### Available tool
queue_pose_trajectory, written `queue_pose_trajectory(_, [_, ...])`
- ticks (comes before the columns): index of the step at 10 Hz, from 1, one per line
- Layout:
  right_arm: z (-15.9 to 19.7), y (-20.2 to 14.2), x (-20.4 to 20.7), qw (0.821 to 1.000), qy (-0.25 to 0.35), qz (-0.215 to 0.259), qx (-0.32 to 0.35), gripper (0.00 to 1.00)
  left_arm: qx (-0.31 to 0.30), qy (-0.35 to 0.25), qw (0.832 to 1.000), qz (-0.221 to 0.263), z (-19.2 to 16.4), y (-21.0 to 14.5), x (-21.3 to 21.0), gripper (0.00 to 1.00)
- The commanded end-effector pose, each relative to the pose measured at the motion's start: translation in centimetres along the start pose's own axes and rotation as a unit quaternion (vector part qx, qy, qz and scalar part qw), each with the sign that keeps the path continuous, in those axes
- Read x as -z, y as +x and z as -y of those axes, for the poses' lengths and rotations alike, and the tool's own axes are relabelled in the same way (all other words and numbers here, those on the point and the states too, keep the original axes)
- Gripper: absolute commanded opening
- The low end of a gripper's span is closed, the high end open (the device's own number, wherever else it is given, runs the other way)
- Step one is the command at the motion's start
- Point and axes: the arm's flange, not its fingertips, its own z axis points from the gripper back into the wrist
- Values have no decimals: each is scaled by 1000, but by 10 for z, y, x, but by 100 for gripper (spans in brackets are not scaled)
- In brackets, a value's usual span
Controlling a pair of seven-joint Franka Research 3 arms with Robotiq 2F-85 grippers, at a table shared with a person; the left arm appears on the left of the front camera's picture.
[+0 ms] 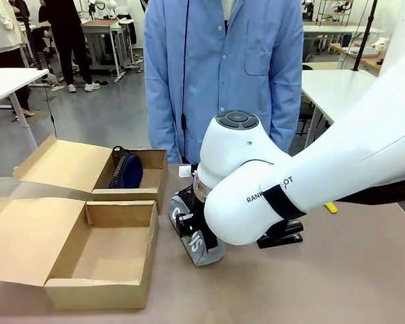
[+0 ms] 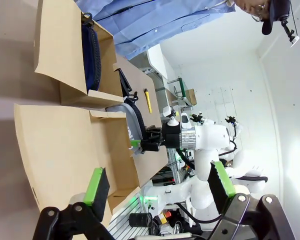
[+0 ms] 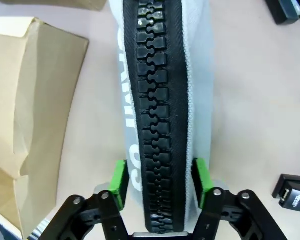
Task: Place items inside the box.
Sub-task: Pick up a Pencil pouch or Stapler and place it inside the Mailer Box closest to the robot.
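A grey zip pencil case with a black zipper lies on the table beside the near cardboard box, which is open and holds nothing. My right gripper is shut on the case's near end, a green pad pressing each side; in the front view this right gripper is partly hidden by its arm. A navy pencil case lies in the far box. My left gripper hangs open and holds nothing, looking along the boxes from the side.
A black stapler sits right of the grey case, and a second stapler shows farther off in the right wrist view. A yellow pen-like thing lies at the right. A person in a blue coat stands at the far edge.
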Motion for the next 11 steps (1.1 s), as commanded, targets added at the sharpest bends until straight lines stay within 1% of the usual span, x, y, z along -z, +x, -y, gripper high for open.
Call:
queue_pose_trajectory(1, [-11, 5, 3, 999, -28, 7, 16, 0, 10, -11, 1000, 6, 2, 1, 0, 100])
queue_pose_trajectory(4, [-19, 3, 2, 999, -40, 6, 12, 0, 10, -11, 1000, 6, 2, 1, 0, 100])
queue_pose_trajectory(6, [-31, -3, -15, 998, -54, 19, 16, 0, 10, -11, 1000, 6, 2, 1, 0, 100])
queue_pose_trajectory(7, [-38, -7, -29, 998, -57, 21, 31, 0, 10, -11, 1000, 6, 2, 1, 0, 100])
queue_pose_trajectory(8, [-47, -14, -49, 997, -56, 6, 57, 0, 10, -11, 1000, 6, 2, 1, 0, 100])
queue_pose_trajectory(9, [-59, -27, -82, 996, -49, -28, 75, 0, 10, -11, 1000, 6, 2, 1, 0, 100])
queue_pose_trajectory(11, [-77, -66, -142, 992, -35, -85, 81, 0, 10, -11, 1000, 6, 2, 1, 0, 100])
